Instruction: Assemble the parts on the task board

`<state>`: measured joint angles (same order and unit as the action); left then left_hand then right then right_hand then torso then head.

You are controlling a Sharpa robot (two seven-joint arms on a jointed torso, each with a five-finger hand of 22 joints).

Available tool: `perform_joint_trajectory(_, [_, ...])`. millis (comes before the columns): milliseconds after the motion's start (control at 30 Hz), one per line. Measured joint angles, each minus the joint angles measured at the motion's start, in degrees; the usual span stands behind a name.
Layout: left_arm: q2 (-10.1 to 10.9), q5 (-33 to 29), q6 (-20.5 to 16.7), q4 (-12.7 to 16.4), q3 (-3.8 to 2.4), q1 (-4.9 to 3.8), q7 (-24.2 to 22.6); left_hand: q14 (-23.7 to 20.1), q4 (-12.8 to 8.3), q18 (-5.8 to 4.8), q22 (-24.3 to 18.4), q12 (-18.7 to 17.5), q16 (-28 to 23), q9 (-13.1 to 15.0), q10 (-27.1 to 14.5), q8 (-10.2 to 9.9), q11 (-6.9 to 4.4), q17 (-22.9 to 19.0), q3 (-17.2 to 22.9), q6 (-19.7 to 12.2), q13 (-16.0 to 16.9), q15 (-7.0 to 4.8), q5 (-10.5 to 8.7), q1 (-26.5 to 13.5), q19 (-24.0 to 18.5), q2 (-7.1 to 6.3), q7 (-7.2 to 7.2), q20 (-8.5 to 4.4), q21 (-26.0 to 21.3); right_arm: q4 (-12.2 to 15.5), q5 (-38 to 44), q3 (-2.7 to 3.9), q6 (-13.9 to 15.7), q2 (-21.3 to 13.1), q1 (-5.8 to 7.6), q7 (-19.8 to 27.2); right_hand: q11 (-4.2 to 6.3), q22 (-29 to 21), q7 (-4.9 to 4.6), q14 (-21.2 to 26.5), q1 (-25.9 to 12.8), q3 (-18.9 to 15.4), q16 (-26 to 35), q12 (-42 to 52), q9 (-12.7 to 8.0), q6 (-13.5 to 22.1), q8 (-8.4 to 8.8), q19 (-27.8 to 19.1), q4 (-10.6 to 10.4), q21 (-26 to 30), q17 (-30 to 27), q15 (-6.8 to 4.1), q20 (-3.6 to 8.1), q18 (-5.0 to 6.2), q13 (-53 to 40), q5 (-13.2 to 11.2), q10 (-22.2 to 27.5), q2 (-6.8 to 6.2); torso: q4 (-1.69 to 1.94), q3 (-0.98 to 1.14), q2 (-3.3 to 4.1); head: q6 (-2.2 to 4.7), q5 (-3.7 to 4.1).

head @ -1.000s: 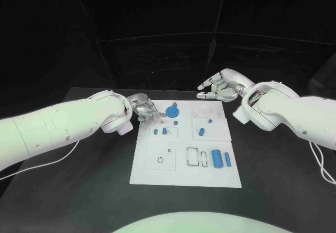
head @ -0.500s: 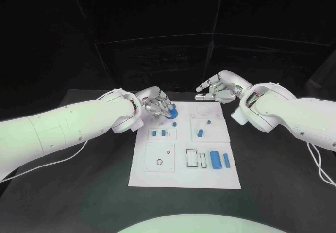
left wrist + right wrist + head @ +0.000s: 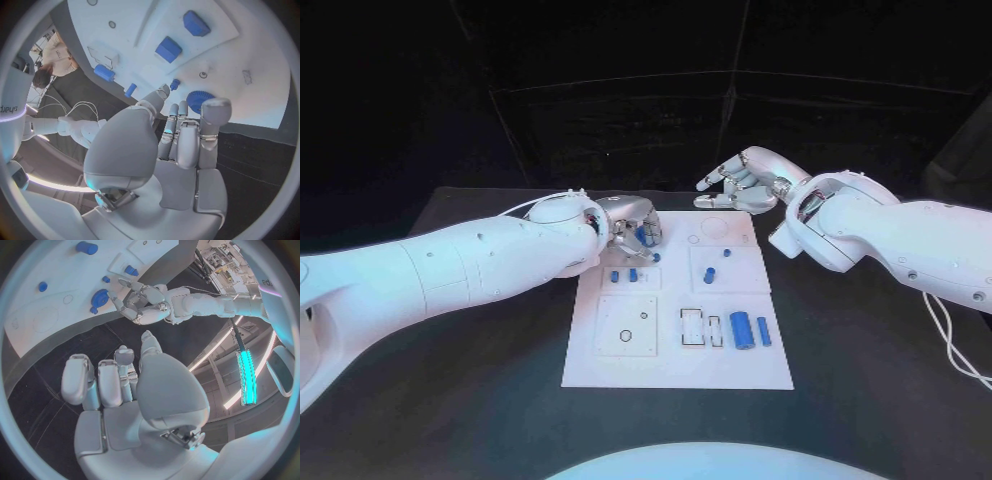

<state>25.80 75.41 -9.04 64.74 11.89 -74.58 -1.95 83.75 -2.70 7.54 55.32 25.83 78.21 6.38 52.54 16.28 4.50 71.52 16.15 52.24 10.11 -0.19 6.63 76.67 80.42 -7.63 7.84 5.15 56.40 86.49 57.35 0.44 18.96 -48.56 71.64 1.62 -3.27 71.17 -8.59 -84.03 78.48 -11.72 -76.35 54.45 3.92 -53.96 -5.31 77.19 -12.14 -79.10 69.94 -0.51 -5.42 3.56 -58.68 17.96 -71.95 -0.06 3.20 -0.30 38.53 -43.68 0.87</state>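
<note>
Our left hand (image 3: pixel 633 225) hung over the board's far left corner, fingers loosely spread and gripping nothing, their tips just above the blue gear (image 3: pixel 199 99). Our right hand (image 3: pixel 747 184) hovered off the board's far edge, open and empty too. The gear sat near that corner of the white board (image 3: pixel 678 370); small pegs (image 3: pixel 625 275) and two cylinders (image 3: pixel 741 329) lay further down it. We judged the gear light, rigid and rather slick, best pinched across its toothed rim.

Black table (image 3: pixel 473 400), dark curtained backdrop (image 3: pixel 646 110)
</note>
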Motion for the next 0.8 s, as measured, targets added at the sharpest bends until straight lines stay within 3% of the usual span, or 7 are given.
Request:
perform_joint_trajectory(333, [-2.53, 4.17, 1.52, -2.51, 0.27, 0.31, 0.45, 0.21, -0.23, -0.01, 2.98, -1.02, 0.56, -0.65, 1.02, -0.97, -0.21, 0.12, 0.58, 1.32, -1.68, -0.21, 0.01, -0.29, 0.90, 0.29, -0.48, -0.09, 2.88, -0.06, 0.01, 0.00, 0.03, 0.17, 0.00, 0.01, 0.00, 0.00, 0.00, 0.00, 0.00, 0.00, 0.00, 0.00, 0.00, 0.00, 0.00, 0.00, 0.00, 0.00, 0.00, 0.00, 0.00, 0.00, 0.00, 0.00, 0.00, 0.00, -0.18, 0.00, 0.10, 0.04, 0.11])
perform_joint_trajectory(800, [-4.17, 5.49, 3.11, -3.85, 0.29, 0.55, 0.55, 0.42, -0.95, -0.01, 4.95, -2.60, 0.56, -1.10, 3.97, -1.82, -0.61, -0.67, 3.02, 3.57, -3.58, -0.42, 0.01, 0.08, 1.54, 1.16, -0.88, -0.32, 4.84, -0.08, 0.01, 0.00, 0.03, 0.34, 0.00, 0.02, 0.00, 0.00, 0.00, 0.00, 0.00, 0.00, 0.00, 0.00, 0.00, 0.00, 0.00, 0.00, 0.00, 0.00, 0.00, 0.00, 0.00, 0.00, 0.00, 0.00, 0.00, 0.00, -0.14, 0.00, 0.11, -0.12, 0.43])
